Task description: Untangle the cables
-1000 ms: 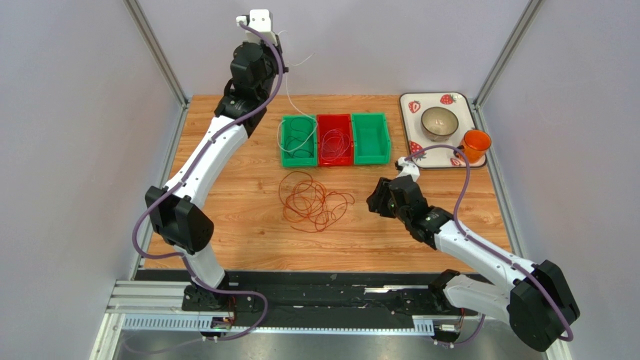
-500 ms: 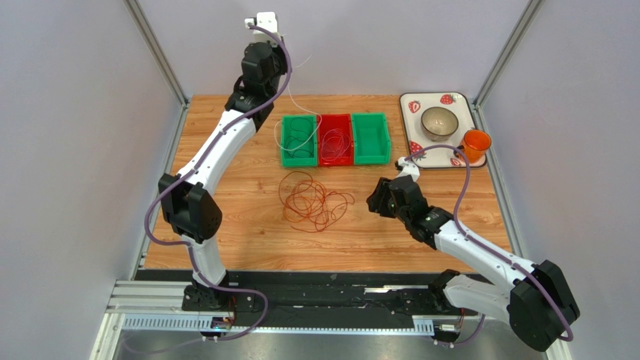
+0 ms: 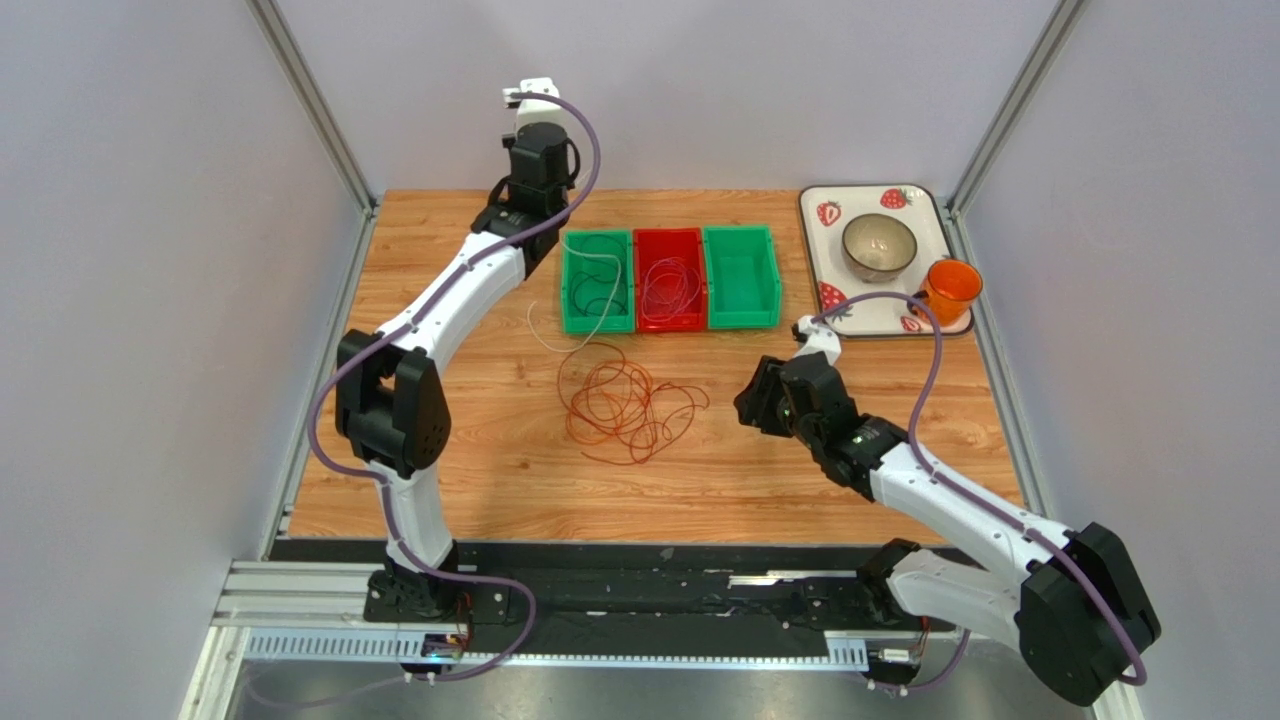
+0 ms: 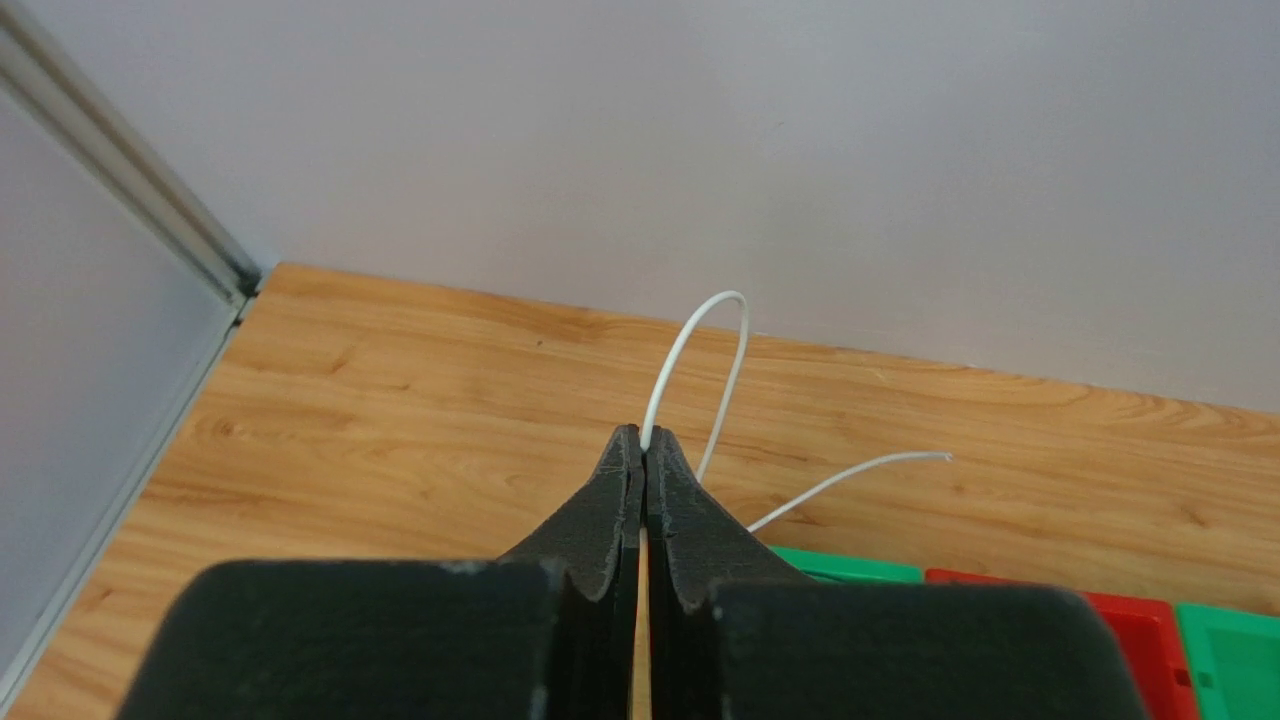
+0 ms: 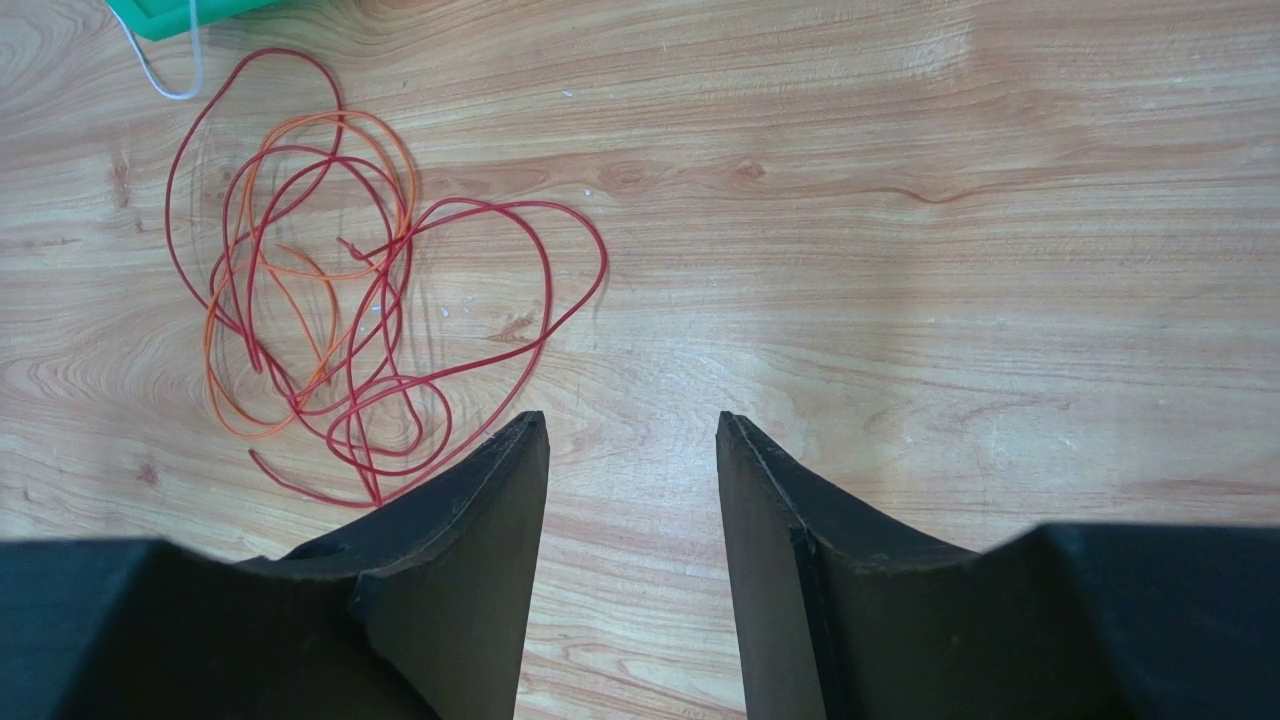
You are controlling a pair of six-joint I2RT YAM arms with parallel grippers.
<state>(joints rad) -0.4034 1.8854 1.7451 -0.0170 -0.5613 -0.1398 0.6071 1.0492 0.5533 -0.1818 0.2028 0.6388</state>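
Note:
My left gripper (image 3: 543, 156) is raised over the table's far left, by the back wall, and is shut on a thin white cable (image 4: 703, 321). In the left wrist view the cable loops out past the closed fingertips (image 4: 663, 458). In the top view it (image 3: 550, 339) hangs down across the left green bin (image 3: 574, 308) onto the wood. A tangle of red and orange cables (image 3: 624, 402) lies mid-table and also shows in the right wrist view (image 5: 323, 285). My right gripper (image 5: 631, 435) is open and empty, low over the wood just right of the tangle.
Three bins stand in a row at the back: the left green one with a dark loop inside, a red one (image 3: 670, 318) holding a pink cable, and a right green one (image 3: 742, 315). A strawberry tray (image 3: 825, 212) with a beige bowl (image 3: 879, 245) and an orange cup (image 3: 951, 285) sits far right.
My left arm has moved lower by the back wall with the white cable, which now drapes across the left green bin onto the table. The right arm has not moved.

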